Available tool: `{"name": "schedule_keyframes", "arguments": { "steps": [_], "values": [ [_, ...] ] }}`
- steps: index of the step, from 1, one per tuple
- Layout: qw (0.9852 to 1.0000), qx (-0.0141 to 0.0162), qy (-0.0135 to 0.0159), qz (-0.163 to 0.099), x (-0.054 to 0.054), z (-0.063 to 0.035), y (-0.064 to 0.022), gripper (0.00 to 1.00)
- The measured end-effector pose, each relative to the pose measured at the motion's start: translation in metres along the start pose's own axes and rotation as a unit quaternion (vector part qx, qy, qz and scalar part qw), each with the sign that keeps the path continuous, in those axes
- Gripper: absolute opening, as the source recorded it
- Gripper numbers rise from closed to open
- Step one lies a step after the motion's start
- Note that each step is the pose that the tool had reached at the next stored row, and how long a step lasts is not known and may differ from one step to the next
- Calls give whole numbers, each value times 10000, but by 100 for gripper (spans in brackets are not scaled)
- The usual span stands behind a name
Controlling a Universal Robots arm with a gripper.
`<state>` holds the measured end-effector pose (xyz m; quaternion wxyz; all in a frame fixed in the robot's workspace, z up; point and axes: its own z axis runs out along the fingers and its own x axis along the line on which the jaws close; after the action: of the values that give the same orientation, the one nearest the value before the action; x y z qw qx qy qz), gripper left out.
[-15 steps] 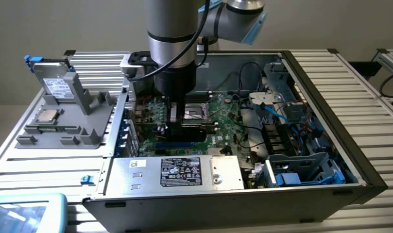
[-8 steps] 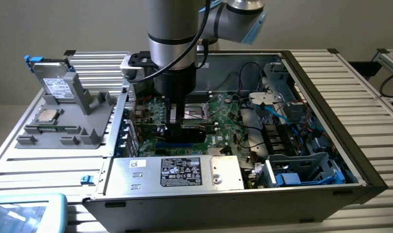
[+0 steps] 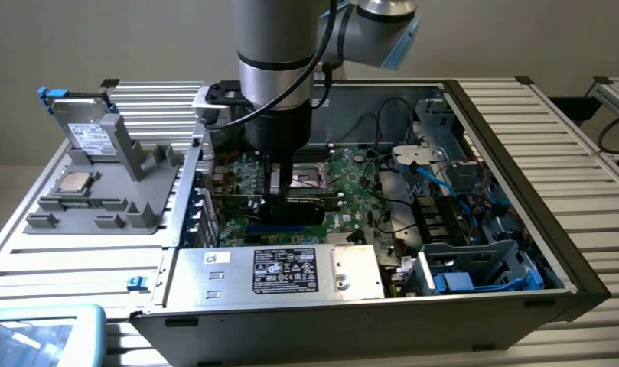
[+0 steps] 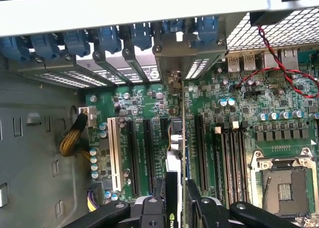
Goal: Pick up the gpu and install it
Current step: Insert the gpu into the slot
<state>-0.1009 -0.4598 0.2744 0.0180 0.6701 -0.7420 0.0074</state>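
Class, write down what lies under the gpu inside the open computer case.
Under the gpu, held by the gripper, lies the green motherboard, with long black slots on either side. The strip of board directly beneath it is partly covered, but a blue slot there can partly be seen.

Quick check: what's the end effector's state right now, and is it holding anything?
The end effector: closed on the gpu, held edge-on just above the motherboard.
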Motion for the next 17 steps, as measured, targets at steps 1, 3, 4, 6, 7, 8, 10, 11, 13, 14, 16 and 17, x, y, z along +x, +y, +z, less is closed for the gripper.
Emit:
{"name": "schedule_keyframes", "arguments": {
  "steps": [1,3,4,6,7,8,10,11,13,14,16,17],
  "values": [
    [10000,0,0,0,0,0,0,28],
    [10000,-4,1,0,0,-1,-2,28],
    [10000,-13,1,-1,-1,1,-7,28],
    [10000,-43,4,-2,-1,0,-11,28],
    [10000,-48,5,-1,-1,0,-10,28],
    [10000,-50,6,-1,-1,0,-10,28],
    [10000,-84,8,-4,-2,1,-14,28],
    [10000,-91,9,-3,-2,0,-14,28],
    [10000,-91,9,-3,-2,1,-14,28],
    [10000,-91,9,-3,-2,1,-14,28],
    [10000,-92,9,-3,-2,1,-14,28],
    [10000,-92,9,-3,-1,2,-14,28]
  ]
}}
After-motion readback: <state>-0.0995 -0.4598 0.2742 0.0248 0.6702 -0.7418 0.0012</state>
